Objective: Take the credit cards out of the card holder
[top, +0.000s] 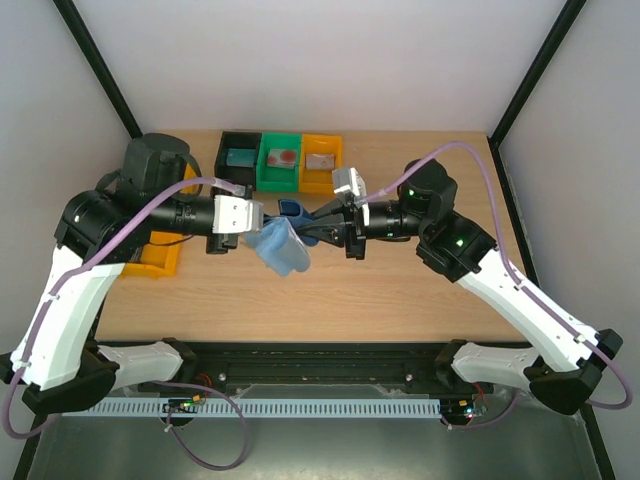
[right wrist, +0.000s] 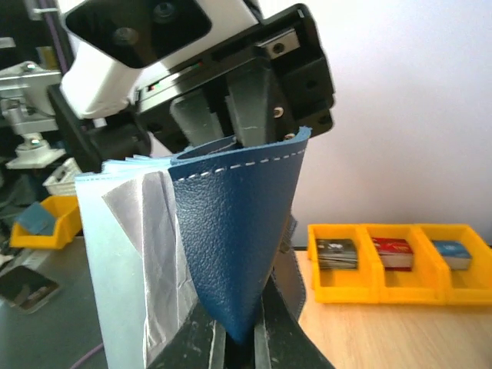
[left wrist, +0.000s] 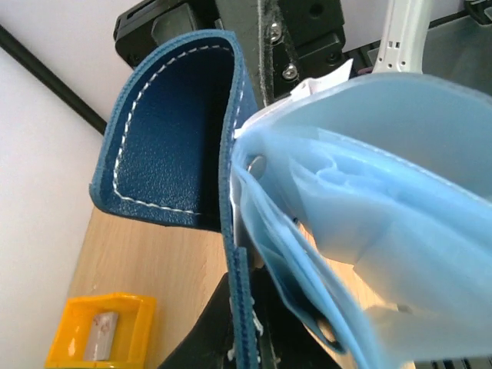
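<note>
The card holder [top: 283, 243] hangs open in the air above the worktop [top: 380, 295], held between the two arms. The left hand [top: 264, 223] is closed on one edge, and the right hand [top: 334, 228] is pinched tight on the navy cover. It looks light and floppy, its pale pockets sagging, so I'd hold it by a stitched edge. I can't make out any credit cards in it.

Card holder [right wrist: 231, 254] navy w/ white stitching, lt-blue pockets; black bin [top: 240, 137], green bin [top: 277, 184], orange bin [top: 318, 186].

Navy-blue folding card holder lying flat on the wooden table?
No, the card holder is held between the left gripper and right gripper, off the table.
</note>
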